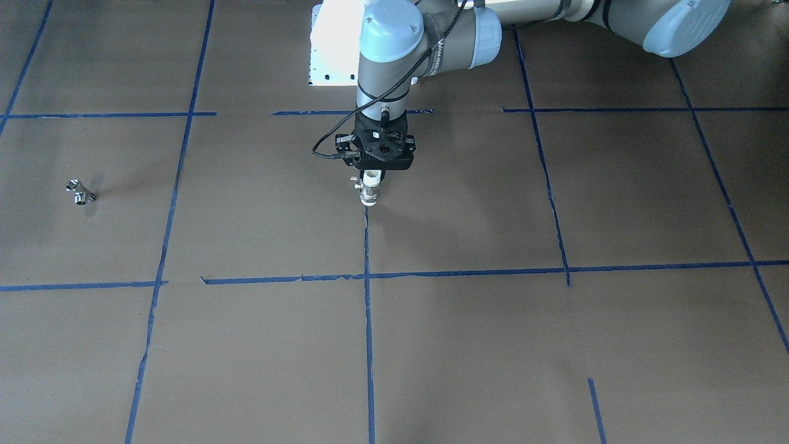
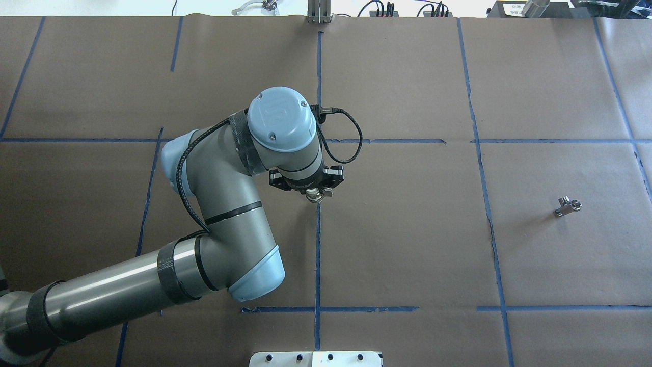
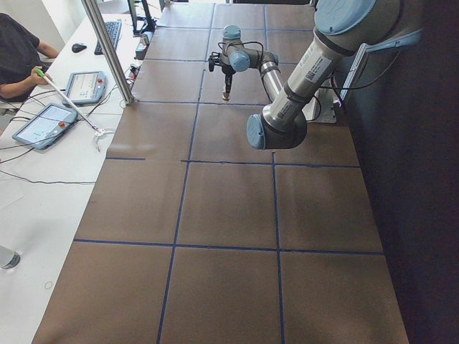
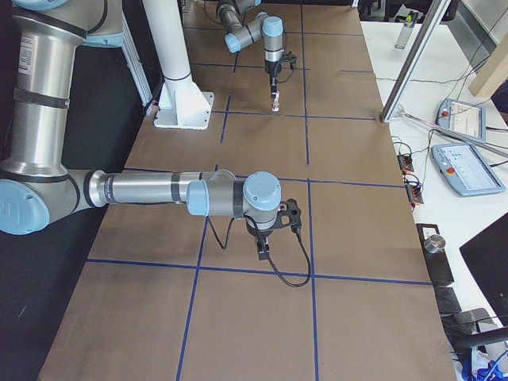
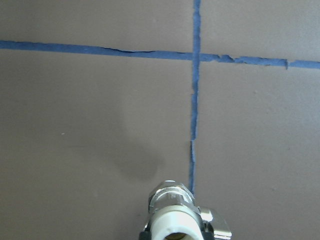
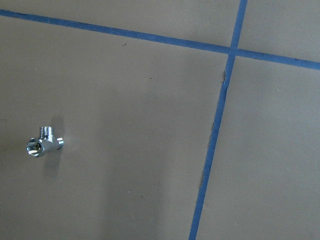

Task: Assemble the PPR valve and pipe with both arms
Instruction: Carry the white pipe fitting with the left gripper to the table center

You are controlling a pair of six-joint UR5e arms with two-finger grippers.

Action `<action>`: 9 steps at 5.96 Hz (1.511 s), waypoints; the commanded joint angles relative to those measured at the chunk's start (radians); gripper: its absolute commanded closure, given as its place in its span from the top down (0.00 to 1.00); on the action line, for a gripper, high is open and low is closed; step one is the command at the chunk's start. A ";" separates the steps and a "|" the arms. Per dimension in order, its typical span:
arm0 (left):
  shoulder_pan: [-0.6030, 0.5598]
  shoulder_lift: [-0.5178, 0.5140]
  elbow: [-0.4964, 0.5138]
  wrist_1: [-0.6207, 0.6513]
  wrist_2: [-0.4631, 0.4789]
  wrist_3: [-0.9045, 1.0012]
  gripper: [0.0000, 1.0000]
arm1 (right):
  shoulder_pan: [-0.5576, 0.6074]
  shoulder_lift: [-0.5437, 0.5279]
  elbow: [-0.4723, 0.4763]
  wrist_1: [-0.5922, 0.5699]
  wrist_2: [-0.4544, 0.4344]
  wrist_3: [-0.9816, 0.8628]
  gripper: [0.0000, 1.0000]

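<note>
My left gripper (image 1: 372,176) points straight down over the middle of the table and is shut on the PPR valve (image 1: 370,192). The valve hangs upright below the fingers, white end up and metal end down, a little above the paper. It also shows in the overhead view (image 2: 316,195) and at the bottom of the left wrist view (image 5: 172,212). The pipe (image 2: 567,206), a small chrome fitting, lies alone far off on the robot's right side (image 1: 80,192). The right wrist view looks down on the pipe (image 6: 44,144). My right gripper (image 4: 263,252) shows only in the exterior right view; I cannot tell its state.
Brown paper with blue tape lines (image 2: 318,255) covers the table. The white pedestal base (image 1: 333,43) stands at the robot's edge. A metal post (image 3: 107,50), tablets and a seated person are along the operators' side.
</note>
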 commanded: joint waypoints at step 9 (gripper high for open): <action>0.031 -0.002 0.020 -0.006 0.021 -0.005 0.77 | -0.003 0.000 0.000 0.000 0.002 0.002 1.00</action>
